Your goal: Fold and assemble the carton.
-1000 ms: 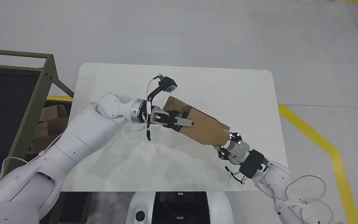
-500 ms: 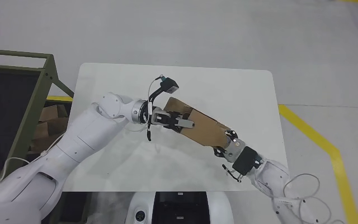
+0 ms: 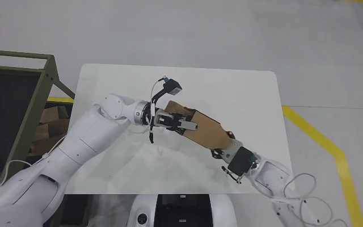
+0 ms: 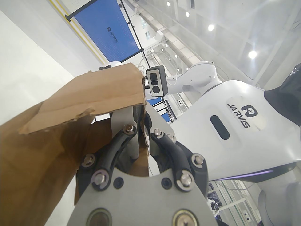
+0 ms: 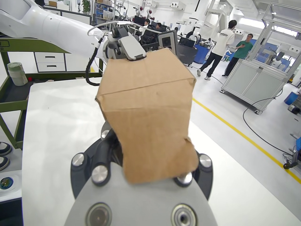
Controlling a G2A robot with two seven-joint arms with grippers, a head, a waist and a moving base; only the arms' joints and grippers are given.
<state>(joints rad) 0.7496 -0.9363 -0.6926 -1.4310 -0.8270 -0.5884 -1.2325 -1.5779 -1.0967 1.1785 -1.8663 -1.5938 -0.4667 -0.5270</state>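
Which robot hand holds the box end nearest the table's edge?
The right hand, at the brown cardboard carton's end by the white table's near edge; the left hand grips mid-table.

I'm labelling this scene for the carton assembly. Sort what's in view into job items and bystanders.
In the job: carton; left gripper, fingers clamped on one end; right gripper at the other end; table beneath.
Lying about: green rack beside the table; cardboard pieces by it; pale canister on it.

White table (image 3: 238,91) w/ green rack (image 3: 28,55) just beside; pale jar (image 5: 16,74) on rack; yellow floor line (image 3: 317,139) nr table.
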